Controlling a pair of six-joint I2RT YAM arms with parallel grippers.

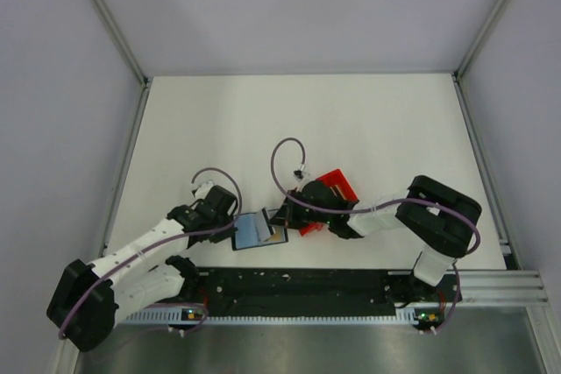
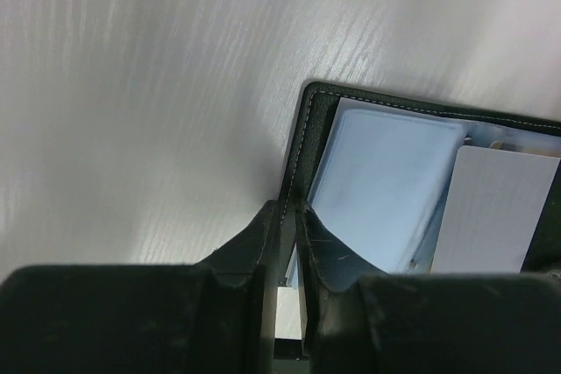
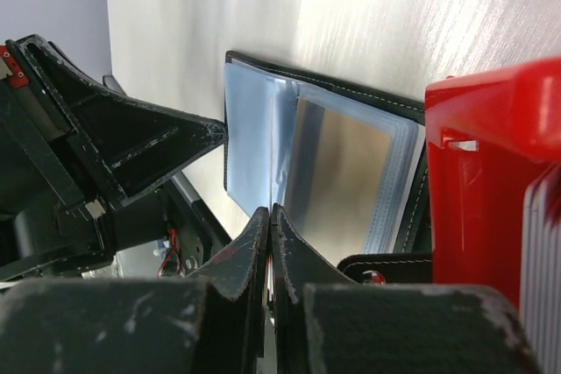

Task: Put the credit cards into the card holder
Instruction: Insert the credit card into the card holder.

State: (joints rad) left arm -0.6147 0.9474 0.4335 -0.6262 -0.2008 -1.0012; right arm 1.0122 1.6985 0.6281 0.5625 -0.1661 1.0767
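The card holder (image 1: 254,230) lies open near the table's front edge, its pale blue-grey inner faces up. My left gripper (image 1: 231,227) is shut on its black left edge, which shows pinched between the jaws in the left wrist view (image 2: 287,213). A pale card (image 2: 495,212) is held up over the holder (image 2: 307,129). My right gripper (image 1: 282,215) is shut on this thin card, seen edge-on (image 3: 270,216), right over the holder's clear sleeves (image 3: 263,129). A tan card (image 3: 342,181) sits in a sleeve.
The red shallow tray (image 1: 335,192) lies just right of the holder, under my right arm, and shows close in the right wrist view (image 3: 491,172). The left gripper's fingers (image 3: 131,142) reach in from the left. The black rail (image 1: 307,282) runs along the front edge.
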